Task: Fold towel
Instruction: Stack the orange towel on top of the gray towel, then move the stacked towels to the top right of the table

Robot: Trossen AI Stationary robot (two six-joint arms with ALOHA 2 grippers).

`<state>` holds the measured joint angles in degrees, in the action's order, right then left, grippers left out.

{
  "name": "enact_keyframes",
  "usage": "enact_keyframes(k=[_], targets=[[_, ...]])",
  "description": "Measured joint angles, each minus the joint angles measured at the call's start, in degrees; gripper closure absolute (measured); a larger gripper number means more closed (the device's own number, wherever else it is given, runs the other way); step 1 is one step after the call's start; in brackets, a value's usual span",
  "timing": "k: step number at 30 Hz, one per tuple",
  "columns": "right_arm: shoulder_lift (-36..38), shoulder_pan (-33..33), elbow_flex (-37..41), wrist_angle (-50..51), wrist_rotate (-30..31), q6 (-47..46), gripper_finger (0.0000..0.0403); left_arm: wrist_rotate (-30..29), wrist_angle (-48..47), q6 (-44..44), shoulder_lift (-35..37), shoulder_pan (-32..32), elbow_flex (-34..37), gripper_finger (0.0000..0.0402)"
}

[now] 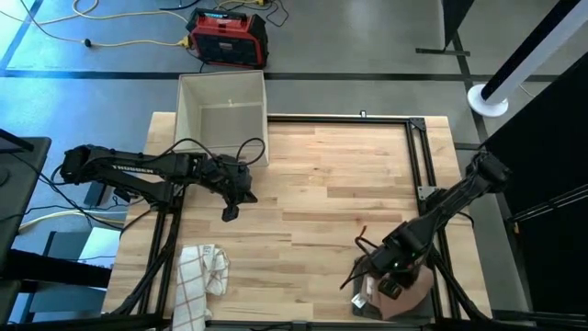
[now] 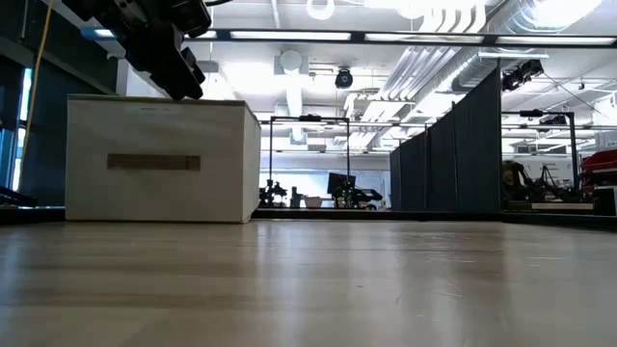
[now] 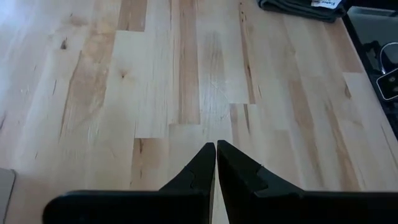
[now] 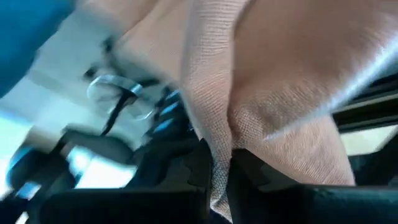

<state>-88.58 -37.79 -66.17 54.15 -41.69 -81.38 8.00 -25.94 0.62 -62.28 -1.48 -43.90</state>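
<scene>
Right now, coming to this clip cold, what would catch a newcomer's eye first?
The right gripper at the table's near right corner, shut on a fold of pinkish towel that fills its wrist view. Next, a checked cloth lies crumpled at the near left edge. The left gripper hangs shut and empty over bare wood in front of the white box.

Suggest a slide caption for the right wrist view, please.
Right gripper shut on a fold of pinkish-tan towel.
</scene>
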Motion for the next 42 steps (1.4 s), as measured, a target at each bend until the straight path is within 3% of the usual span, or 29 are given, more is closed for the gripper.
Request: enact_keyframes(k=[5, 9, 16, 22, 32, 38, 42], targets=[[0.0, 0.66, -5.49, -7.21, -5.03, -5.76, 0.0389, 0.21, 0.04, -1.64, 0.0, 0.0, 0.0, 0.0393], [0.16, 0.68, -7.75, -13.12, -2.69, -6.61, 0.0389, 0.06, 0.05, -4.36, 0.0, 0.0, 0.0, 0.0393], [0.05, 0.68, -0.61, 9.96, 7.21, -2.72, 0.0389, -0.82, 0.07, -5.81, 0.0, 0.0, 0.0, 0.0393], [0.05, 2.63, 5.06, 11.3, 5.8, 5.25, 0.0387, -0.85, 0.06, -7.99, 0.0, 0.0, 0.0, 0.0393], [0.03, 4.4, 7.06, 15.6, 2.91, 5.36, 0.031, -0.92, 0.07, -8.35, 0.02, -0.04, 0.0, 0.0393], [0.01, 4.43, 6.36, 19.81, -5.34, 2.09, 0.0231, -0.98, 0.08, -8.37, 0.04, -0.04, 0.0, 0.0393], [0.0, 3.18, 0.42, 25.17, -0.99, -3.21, 0.0222, -1.25, 0.1, -8.34, 0.04, -0.04, 0.0, 0.0393]])
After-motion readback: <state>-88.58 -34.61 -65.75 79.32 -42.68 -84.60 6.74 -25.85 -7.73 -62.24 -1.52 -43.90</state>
